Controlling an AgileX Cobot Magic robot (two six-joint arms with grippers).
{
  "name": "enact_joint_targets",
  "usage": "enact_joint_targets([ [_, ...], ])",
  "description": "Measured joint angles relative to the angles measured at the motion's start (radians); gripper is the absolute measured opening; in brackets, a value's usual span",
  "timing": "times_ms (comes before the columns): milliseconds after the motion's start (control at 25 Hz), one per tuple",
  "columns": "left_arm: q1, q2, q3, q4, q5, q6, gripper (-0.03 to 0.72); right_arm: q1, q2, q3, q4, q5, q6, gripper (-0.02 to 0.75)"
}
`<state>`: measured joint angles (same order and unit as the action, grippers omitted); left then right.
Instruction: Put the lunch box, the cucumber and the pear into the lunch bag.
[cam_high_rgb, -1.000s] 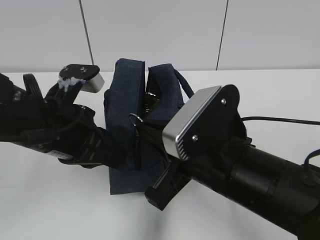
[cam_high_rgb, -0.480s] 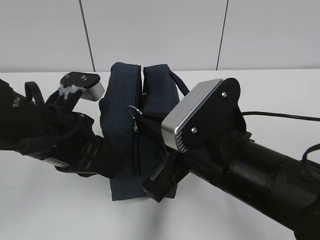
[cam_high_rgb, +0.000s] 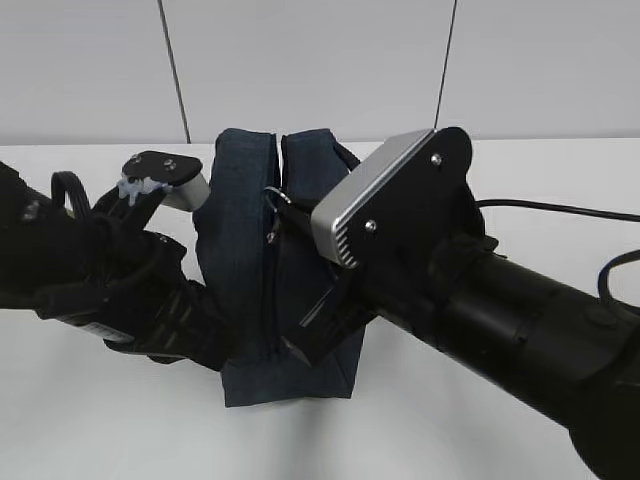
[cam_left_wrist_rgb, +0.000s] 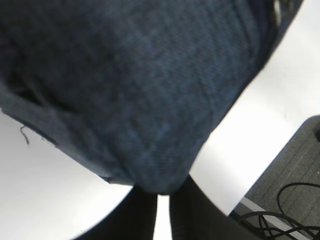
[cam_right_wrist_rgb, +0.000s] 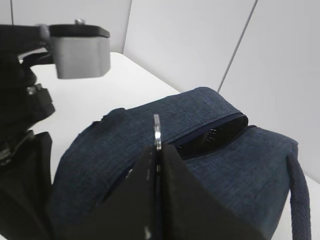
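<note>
Standing upright on the white desk (cam_high_rgb: 520, 190), the lunch bag (cam_high_rgb: 240, 250) is between my two arms, and its zipper opening has narrowed since a moment ago: the gap at the top was wide enough to show the dark inside, and now the two fabric sides nearly meet, with only a short open stretch left at the far end in the right wrist view. I judge the packing done and the closing nearly finished; the lunch box, cucumber and pear are not visible, so presumably they are inside. My right claw (cam_right_wrist_rgb: 157, 150) is pressed together, pinching the thin metal ring pull (cam_right_wrist_rgb: 157, 131) of the zipper. My left claw (cam_left_wrist_rgb: 157, 197) is also squeezed nearly together, gripping a fold of the bag's fabric low on its side to steady it.
</note>
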<state>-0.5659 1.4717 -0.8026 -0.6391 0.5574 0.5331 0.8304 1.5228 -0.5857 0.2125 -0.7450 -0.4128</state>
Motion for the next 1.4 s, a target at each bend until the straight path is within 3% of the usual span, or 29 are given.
enact_joint_targets([
  [240,0.0,0.0,0.0,0.032,0.01,-0.033,0.003,-0.039,0.0,-0.001,-0.008,0.014,0.039,0.0],
  [560,0.0,0.0,0.0,0.04,0.013,-0.034,0.003,-0.081,0.0,-0.012,-0.138,0.031,0.214,0.0],
  [1120,0.0,0.0,0.0,0.057,0.014,-0.06,0.002,-0.234,0.0,-0.09,-0.521,0.126,0.597,0.0],
  [1400,0.0,0.0,0.0,0.061,0.015,-0.063,0.001,-0.25,0.0,-0.164,-0.586,0.227,0.644,0.0],
])
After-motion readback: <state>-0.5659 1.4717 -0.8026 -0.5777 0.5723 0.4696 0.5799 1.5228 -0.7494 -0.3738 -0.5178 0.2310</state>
